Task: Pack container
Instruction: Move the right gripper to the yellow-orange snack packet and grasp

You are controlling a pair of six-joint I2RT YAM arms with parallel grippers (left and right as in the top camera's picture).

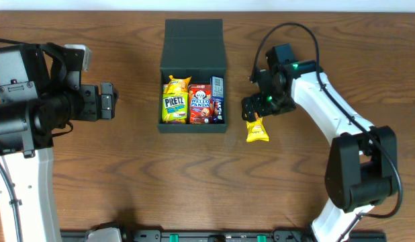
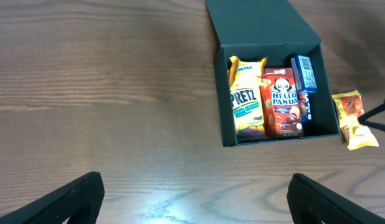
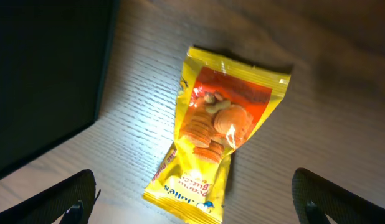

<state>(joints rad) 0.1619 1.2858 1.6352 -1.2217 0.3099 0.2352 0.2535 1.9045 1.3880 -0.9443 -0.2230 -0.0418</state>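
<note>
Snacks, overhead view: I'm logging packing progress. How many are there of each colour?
Yellow: 3 (almond bag, Pretz pack, loose packet outside the container)
Red: 1 (Hello Panda box)
Blue: 2 (slim box, pack below it)
Total: 6

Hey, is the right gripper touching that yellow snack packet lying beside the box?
Apart. The right wrist view shows the yellow snack packet between the open fingers of the right gripper, with bare table on both sides.
</note>
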